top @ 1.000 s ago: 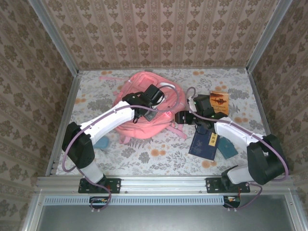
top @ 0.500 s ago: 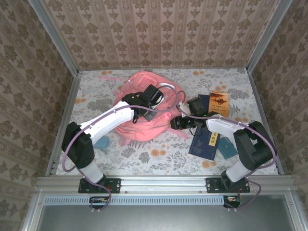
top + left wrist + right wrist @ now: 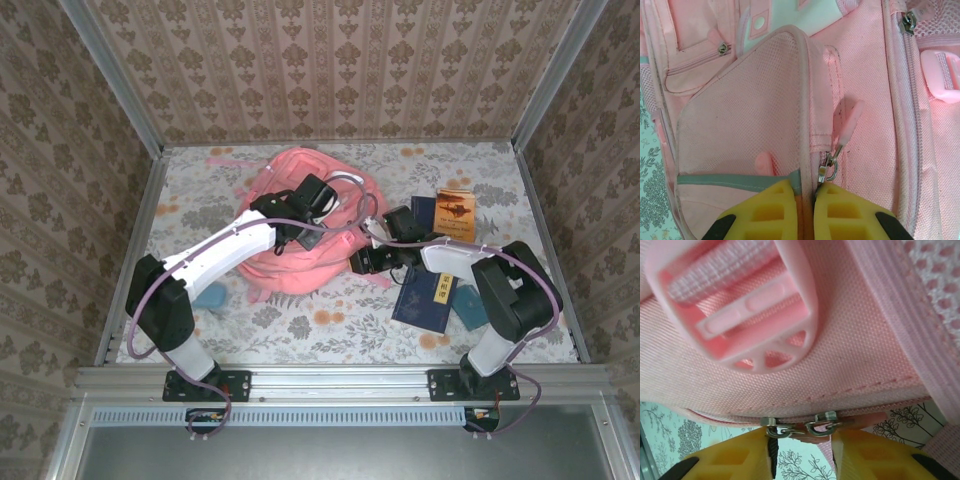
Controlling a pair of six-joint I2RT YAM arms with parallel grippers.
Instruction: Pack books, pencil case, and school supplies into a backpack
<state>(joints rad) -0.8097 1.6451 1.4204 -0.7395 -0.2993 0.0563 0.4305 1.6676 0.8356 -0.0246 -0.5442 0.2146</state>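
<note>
centrally on the patterned table (image 3: 330, 322), the pink backpack (image 3: 290, 170) is laid flat with its front pockets upward, and both arms are reached onto it.

the left gripper (image 3: 807, 199) is seen clenched on the backpack. its yellow fingers (image 3: 772, 212) are pressed nearly together on the piped edge of a mesh pocket (image 3: 740, 125). a metal slider sits just beside them, and a pink zipper pull (image 3: 847, 120) is hung from it.

the right gripper (image 3: 802, 452) is set at the backpack's near right edge, below a pink plastic buckle (image 3: 740, 305). its fingers are held apart by a moderate gap, with two metal zipper sliders (image 3: 822, 425) lying across the tips. whether anything is actually pinched there cannot be told.

the books are found outside the backpack, on the table to its right. one navy book (image 3: 424, 300) is laid towards the front, partly under the right arm. a second navy book (image 3: 424, 208) is placed farther back, touched or overlapped by the orange-brown booklet (image 3: 456, 210).

a teal square (image 3: 473, 308) is seen just right of the nearer navy book. another teal item (image 3: 211, 295) is seen at the left of the table, beside the left arm and near the backpack's front left corner.
</note>
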